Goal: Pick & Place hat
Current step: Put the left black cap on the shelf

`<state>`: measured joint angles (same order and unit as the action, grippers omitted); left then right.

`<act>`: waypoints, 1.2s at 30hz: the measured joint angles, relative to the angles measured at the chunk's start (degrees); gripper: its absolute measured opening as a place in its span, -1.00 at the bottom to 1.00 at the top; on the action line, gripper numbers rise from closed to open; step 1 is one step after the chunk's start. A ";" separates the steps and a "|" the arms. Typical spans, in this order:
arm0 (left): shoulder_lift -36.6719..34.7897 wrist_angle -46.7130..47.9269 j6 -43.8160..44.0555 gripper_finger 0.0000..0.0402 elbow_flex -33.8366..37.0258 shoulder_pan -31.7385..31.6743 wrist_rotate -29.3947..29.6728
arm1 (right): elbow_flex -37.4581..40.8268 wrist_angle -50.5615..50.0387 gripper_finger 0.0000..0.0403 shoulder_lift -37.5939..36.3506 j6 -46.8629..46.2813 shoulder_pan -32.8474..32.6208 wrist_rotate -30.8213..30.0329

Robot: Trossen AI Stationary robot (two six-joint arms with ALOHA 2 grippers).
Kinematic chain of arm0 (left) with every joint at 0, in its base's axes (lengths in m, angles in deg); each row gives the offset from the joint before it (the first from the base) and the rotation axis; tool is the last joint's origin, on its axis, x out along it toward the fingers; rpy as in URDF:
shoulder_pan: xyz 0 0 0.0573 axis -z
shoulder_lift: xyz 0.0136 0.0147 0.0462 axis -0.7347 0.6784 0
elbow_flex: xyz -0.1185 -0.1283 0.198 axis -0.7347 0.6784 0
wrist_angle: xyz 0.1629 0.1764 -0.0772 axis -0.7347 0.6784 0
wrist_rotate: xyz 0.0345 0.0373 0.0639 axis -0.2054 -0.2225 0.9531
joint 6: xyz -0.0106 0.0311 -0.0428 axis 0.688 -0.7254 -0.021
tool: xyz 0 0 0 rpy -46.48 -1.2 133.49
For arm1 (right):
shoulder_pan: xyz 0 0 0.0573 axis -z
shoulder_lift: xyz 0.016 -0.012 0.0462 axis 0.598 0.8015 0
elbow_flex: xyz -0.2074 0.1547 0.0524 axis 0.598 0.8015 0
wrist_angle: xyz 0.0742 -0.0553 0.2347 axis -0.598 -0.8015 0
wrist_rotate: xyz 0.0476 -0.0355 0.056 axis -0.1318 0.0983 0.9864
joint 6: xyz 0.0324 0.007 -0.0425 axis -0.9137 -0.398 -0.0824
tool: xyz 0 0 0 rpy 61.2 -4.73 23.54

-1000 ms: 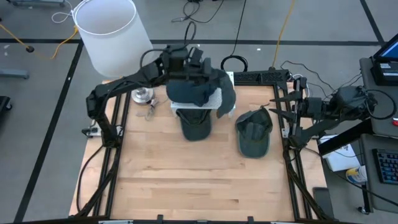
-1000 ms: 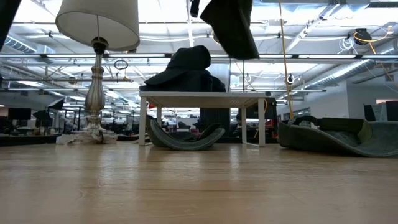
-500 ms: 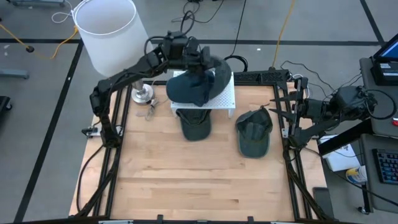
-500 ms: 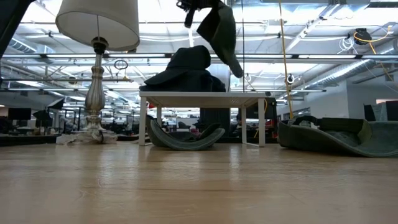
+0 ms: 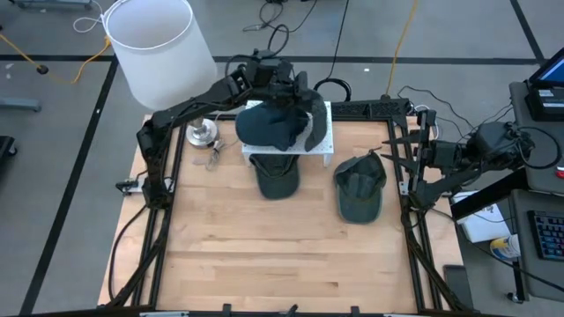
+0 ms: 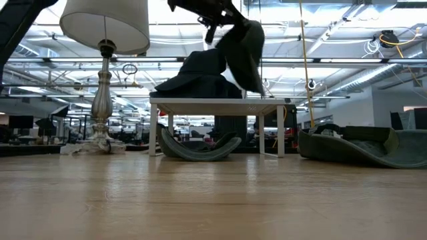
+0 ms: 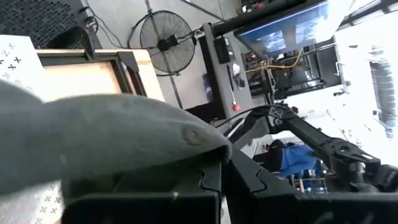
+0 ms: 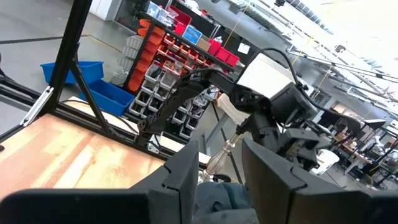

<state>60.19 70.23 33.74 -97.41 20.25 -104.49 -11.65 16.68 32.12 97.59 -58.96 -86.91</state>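
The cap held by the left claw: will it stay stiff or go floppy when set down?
Probably floppy: the cap droops from the left claw. It looks light, like thin fabric. It may slump onto the caps already on the white stand.

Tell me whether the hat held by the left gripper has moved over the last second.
Yes. The held hat has come down and back toward the white stand; the left gripper now hangs it against the stand's right end.

R pincer [image 8: 219, 163] fingers apart (L arm [image 8: 249, 99] beyond), red bins [image 8: 180, 43] behind.
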 joint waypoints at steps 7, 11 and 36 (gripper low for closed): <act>0.79 7.18 -1.48 -1.00 0.00 -2.44 1.72 | 0.00 -0.77 -0.42 -0.02 -0.29 0.01 0.00; 0.78 10.28 -2.61 -1.00 0.02 -3.65 2.07 | 0.00 -1.48 -0.42 0.00 -0.31 0.00 0.00; 0.78 8.02 -5.97 -0.97 0.07 -4.45 4.26 | 2.52 -1.67 -0.42 0.24 -4.74 0.04 -4.70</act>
<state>60.97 78.25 27.76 -97.35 15.80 -100.23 -9.13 15.01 32.36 92.85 -58.92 -91.61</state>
